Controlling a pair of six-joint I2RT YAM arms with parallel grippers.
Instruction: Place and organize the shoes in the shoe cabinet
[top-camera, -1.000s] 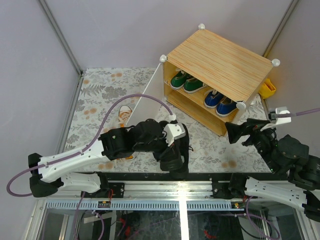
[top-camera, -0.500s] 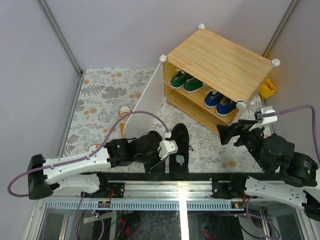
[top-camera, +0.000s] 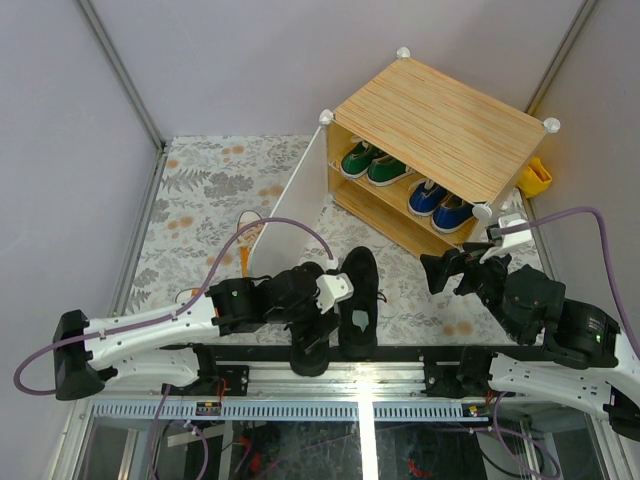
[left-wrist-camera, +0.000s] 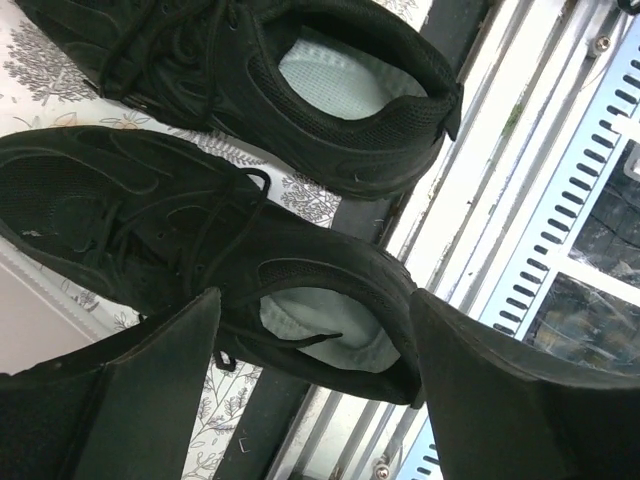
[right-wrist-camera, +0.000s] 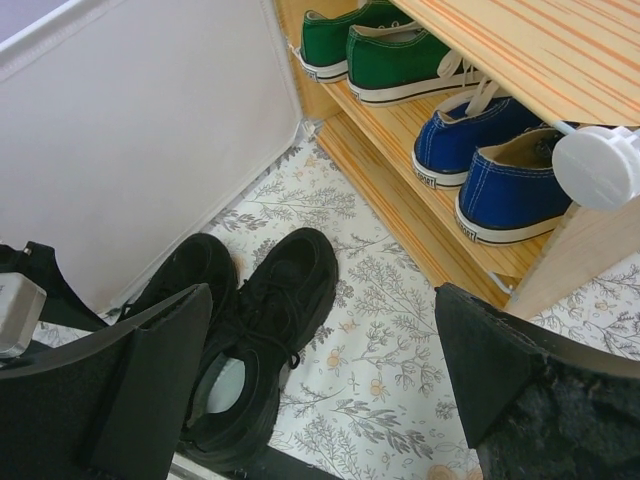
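The shoe cabinet (top-camera: 445, 125) stands at the back right with its white door (top-camera: 290, 215) swung open. Green shoes and blue shoes sit on its upper shelf; the right wrist view shows the same green pair (right-wrist-camera: 370, 45) and blue pair (right-wrist-camera: 490, 160). Two black shoes (left-wrist-camera: 200, 230) lie side by side at the near edge, one of them (top-camera: 358, 295) in plain view from above. My left gripper (left-wrist-camera: 315, 385) is open, its fingers straddling the heel of the left black shoe. My right gripper (right-wrist-camera: 325, 370) is open and empty above the mat, right of the black shoes (right-wrist-camera: 280, 300).
An orange shoe (top-camera: 248, 228) lies on the floral mat (top-camera: 200, 190), half hidden by the door. A yellow object (top-camera: 535, 177) sits right of the cabinet. The heel of the left black shoe overhangs the black rail (top-camera: 400, 352) at the table's near edge.
My left gripper has opened and let go of the black shoe, which now rests beside its mate. My right arm has moved left, towards the black shoes.
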